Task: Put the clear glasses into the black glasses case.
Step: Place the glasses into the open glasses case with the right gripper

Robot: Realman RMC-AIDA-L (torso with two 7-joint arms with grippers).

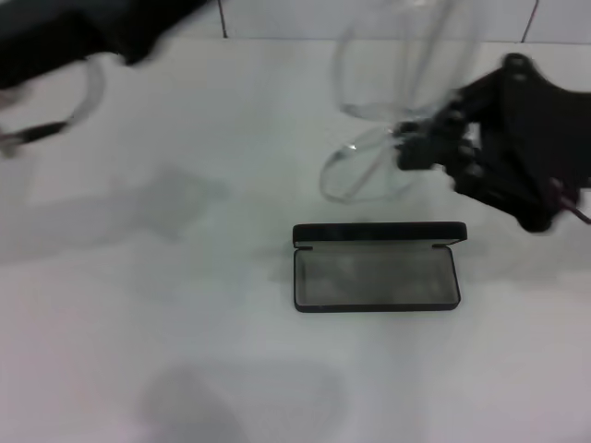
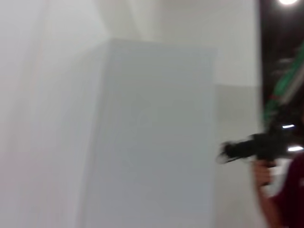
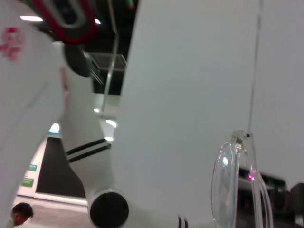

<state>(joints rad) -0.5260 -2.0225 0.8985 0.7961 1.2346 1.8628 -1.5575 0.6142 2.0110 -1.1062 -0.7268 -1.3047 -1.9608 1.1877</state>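
Note:
The black glasses case lies open on the white table, grey lining up and its lid standing along the far side. Behind and above it, my right gripper comes in from the right, shut on the clear glasses. They hang tilted, one lens low toward the case and the rest of the frame rising behind. In the right wrist view a clear lens and a thin temple arm show close up. My left arm is moving at the far left.
The table's far edge meets a tiled wall. A person holding a black device shows at the side of the left wrist view. The robot's white body fills part of the right wrist view.

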